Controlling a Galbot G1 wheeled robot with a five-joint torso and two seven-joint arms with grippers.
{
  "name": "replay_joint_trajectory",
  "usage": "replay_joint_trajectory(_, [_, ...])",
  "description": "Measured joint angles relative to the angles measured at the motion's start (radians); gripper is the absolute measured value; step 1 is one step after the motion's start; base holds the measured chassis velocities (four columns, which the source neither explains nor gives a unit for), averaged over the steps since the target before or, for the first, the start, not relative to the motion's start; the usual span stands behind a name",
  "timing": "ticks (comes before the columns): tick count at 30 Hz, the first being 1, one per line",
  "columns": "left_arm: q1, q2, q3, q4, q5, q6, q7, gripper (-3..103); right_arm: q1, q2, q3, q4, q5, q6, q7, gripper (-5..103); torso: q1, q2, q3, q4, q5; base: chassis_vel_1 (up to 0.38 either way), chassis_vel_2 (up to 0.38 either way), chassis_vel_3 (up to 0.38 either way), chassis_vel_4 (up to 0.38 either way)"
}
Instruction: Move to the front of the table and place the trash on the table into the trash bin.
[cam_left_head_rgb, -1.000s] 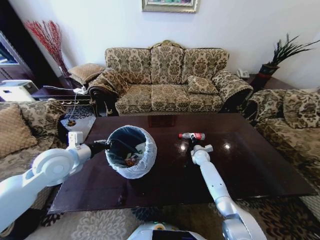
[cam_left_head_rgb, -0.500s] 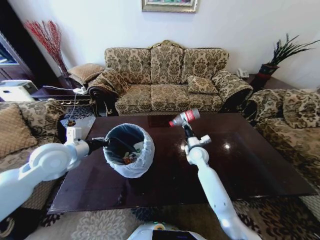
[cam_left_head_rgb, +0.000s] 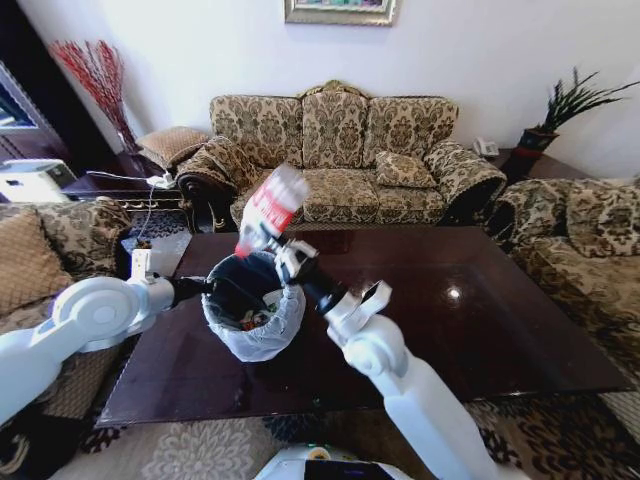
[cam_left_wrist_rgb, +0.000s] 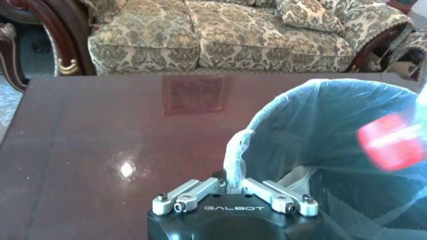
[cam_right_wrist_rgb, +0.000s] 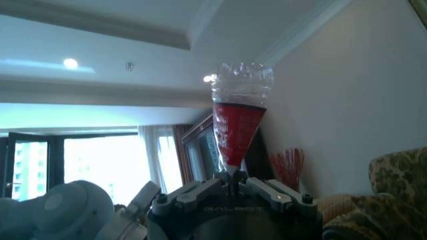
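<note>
My right gripper (cam_left_head_rgb: 268, 237) is shut on a clear plastic bottle with a red label (cam_left_head_rgb: 271, 207), held tilted upward above the trash bin (cam_left_head_rgb: 250, 335). The right wrist view shows that bottle (cam_right_wrist_rgb: 237, 122) rising from between the closed fingers. My left gripper (cam_left_wrist_rgb: 231, 189) is shut on the bin's bag-lined rim (cam_left_wrist_rgb: 235, 150), holding the bin over the left part of the dark glossy table (cam_left_head_rgb: 480, 320). Crumpled scraps (cam_left_head_rgb: 262, 321) lie inside the bin. In the left wrist view the bottle's red cap (cam_left_wrist_rgb: 390, 142) shows blurred above the bin's opening.
A patterned sofa (cam_left_head_rgb: 335, 160) stands behind the table, with armchairs at the left (cam_left_head_rgb: 40, 260) and right (cam_left_head_rgb: 590, 240). A side table with a potted plant (cam_left_head_rgb: 560, 115) is at the back right. The table's right half (cam_left_head_rgb: 520, 300) is bare.
My right arm lifted the bottle off the table and swung it left, from the table's middle to above the bin. The left arm kept holding the bin, shifting slightly.
</note>
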Motion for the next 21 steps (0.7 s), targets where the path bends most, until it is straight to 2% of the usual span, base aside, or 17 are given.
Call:
replay_joint_trajectory(1, [0.0,-0.003,0.0,-0.004,0.0,0.0,0.0,0,-0.006,0.003,0.0,-0.015,-0.026,0.007,-0.013,3,0.0,0.0,0.0,0.0001,0.0,0.0,0.0,0.0,0.0])
replay_joint_trajectory(2, [0.0,-0.003,0.0,-0.004,0.0,0.0,0.0,0,-0.006,0.003,0.0,-0.015,-0.026,0.007,-0.013,3,0.0,0.0,0.0,0.0001,0.0,0.0,0.0,0.0,0.0])
replay_joint_trajectory(5, [0.001,-0.009,0.0,-0.007,0.0,-0.002,0.0,0,-0.023,-0.007,0.0,-0.027,-0.054,0.018,-0.021,19,0.0,0.0,0.0,0.0001,-0.0002,0.0,0.0,0.0,0.0])
replay_joint_trajectory(7, [0.001,-0.011,0.0,-0.006,0.001,-0.002,0.0,0,-0.028,-0.012,0.001,-0.026,-0.055,0.021,-0.023,19,0.0,0.0,0.0,0.0001,-0.0002,0.0,0.0,0.0,0.0])
replay_joint_trajectory(10, [0.001,-0.016,0.002,0.003,0.005,-0.006,0.0,0,-0.044,-0.026,0.014,-0.016,-0.053,0.034,-0.032,36,0.0,0.0,0.0,0.0001,-0.0001,0.0,0.0,0.0,0.0])
replay_joint_trajectory(11, [0.001,-0.016,0.002,0.003,0.005,-0.006,0.0,0,-0.044,-0.026,0.014,-0.016,-0.053,0.034,-0.032,36,0.0,0.0,0.0,0.0001,-0.0001,0.0,0.0,0.0,0.0])
replay_joint_trajectory(14, [0.003,-0.02,0.003,0.005,0.009,-0.01,0.001,0,-0.062,-0.031,0.056,-0.003,-0.052,0.058,-0.045,51,0.0,0.0,0.0,0.0001,-0.0002,0.0,0.0,0.0,0.0])
replay_joint_trajectory(15, [0.003,-0.02,0.003,0.005,0.009,-0.01,0.001,0,-0.062,-0.031,0.056,-0.003,-0.052,0.058,-0.045,51,0.0,0.0,0.0,0.0001,-0.0002,0.0,0.0,0.0,0.0])
replay_joint_trajectory(16, [0.005,-0.023,0.003,0.004,0.011,-0.011,0.001,0,-0.071,-0.033,0.076,0.005,-0.05,0.07,-0.052,57,0.0,0.0,0.0,0.0001,-0.0001,0.0,0.0,0.0,0.0])
replay_joint_trajectory(17, [0.008,-0.026,0.003,0.003,0.012,-0.011,0.002,0,-0.081,-0.036,0.095,0.02,-0.041,0.085,-0.051,62,0.0,0.0,0.0,0.0001,-0.0001,0.0,0.0,0.0,0.0])
replay_joint_trajectory(19, [0.009,-0.029,0.003,0.002,0.015,-0.011,0.002,0,-0.09,-0.036,0.11,0.034,-0.035,0.099,-0.041,62,0.0,0.0,0.0,0.0,0.0,0.0,0.0,0.0,0.0])
replay_joint_trajectory(21, [0.014,-0.044,0.0,0.001,0.028,-0.01,-0.001,0,-0.118,-0.029,0.149,0.063,-0.034,0.124,0.014,73,0.0,0.0,0.0,0.0001,0.0,0.0,0.0,0.0,0.0])
